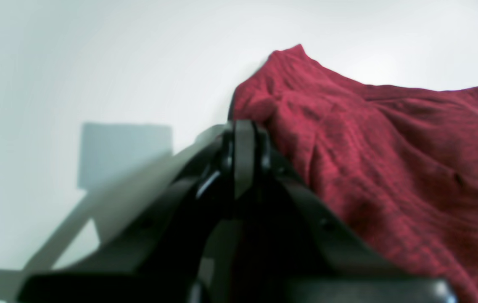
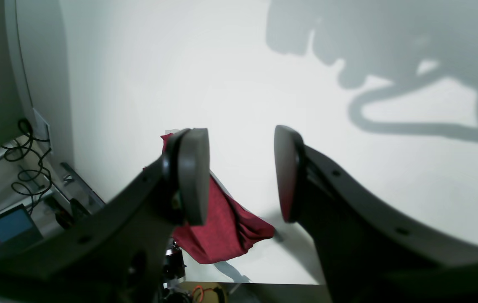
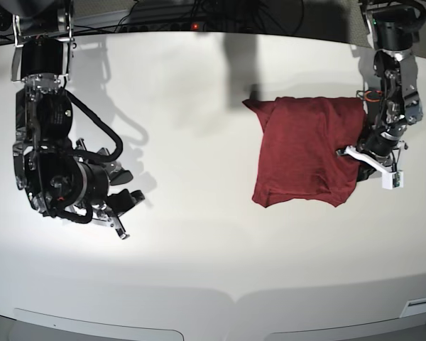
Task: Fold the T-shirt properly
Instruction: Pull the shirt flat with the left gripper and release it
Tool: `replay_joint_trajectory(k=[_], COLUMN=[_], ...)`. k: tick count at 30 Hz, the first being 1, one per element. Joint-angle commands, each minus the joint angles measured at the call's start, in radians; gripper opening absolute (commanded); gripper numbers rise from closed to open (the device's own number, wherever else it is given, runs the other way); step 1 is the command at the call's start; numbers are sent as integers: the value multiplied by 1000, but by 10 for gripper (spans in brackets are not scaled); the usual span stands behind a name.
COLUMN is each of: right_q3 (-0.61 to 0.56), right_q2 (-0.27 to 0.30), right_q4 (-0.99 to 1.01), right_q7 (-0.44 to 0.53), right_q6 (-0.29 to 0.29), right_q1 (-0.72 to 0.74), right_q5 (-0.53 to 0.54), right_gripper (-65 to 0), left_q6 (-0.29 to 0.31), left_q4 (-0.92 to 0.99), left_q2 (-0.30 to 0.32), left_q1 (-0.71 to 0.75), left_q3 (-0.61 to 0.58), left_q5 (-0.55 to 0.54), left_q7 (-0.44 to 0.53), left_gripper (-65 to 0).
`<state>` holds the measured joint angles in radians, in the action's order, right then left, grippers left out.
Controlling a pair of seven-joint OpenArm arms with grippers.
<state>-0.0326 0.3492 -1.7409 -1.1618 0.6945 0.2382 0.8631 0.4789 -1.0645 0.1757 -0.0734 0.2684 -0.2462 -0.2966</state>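
Tool status first. Left tool [image 3: 349, 152], on the base view's right, stands at the outer edge of the T-shirt [image 3: 305, 149]; in its own wrist view its jaws are fully closed, and no fabric can be made out pinched between the tips, the maroon cloth lying just beside them. Whether a thin fold is caught there cannot be confirmed. Right tool [image 2: 241, 174] stands with jaws partly open and nothing between them, only bare white surface [image 3: 199, 249] showing through the gap.

Surface: large, white, carrying the garment alone.

T-shirt: lies on the side of the surface served by the left arm, already folded into a roughly rectangular wrinkled block. Its long axis appears to run from the far edge of the surface toward the near edge, the near hem uneven and splayed at both corners.

Governing relation: the garment is touching or just beside the left tool and well apart from the right tool, which hangs at the opposite side of the surface. From the right wrist view the cloth appears only as a small red patch beyond one finger.

Judgement: any further fold falls to the left arm unless the right arm crosses over.
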Motion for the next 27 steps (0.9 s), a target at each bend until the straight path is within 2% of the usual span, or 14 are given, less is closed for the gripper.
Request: replay_joint_trajectory(k=[1, 10, 14, 16, 18, 23, 27], right_q3=[6, 6, 6, 6, 6, 6, 6], right_q2=[11, 10, 10, 10, 10, 10, 11], right_q4=[-14, -14, -14, -14, -14, -14, -14], right_q7=[-6, -4, 1, 2, 1, 2, 22], right_q6=[4, 4, 4, 4, 4, 4, 4], right_q1=[24, 24, 24, 24, 24, 24, 24], right_q5=[5, 5, 5, 5, 5, 0, -47], right_gripper=[-401, -401, -401, -401, -401, -401, -401], left_q6=[8, 8, 7, -13, -41, -47, -119], left_q4=[10, 9, -8, -46, -99, -215, -300], left_q2=[-20, -96, -94, -74, -45, 42, 124], left_q1=[24, 91, 90, 90, 91, 106, 156], left_q3=[-9, -9, -8, -7, -7, -7, -7], left_q5=[36, -37, -35, -38, -70, -126, -129], left_q7=[-126, -133, -94, -48, -43, -54, -54], left_gripper=[-650, -650, -650, -650, -650, -650, -650])
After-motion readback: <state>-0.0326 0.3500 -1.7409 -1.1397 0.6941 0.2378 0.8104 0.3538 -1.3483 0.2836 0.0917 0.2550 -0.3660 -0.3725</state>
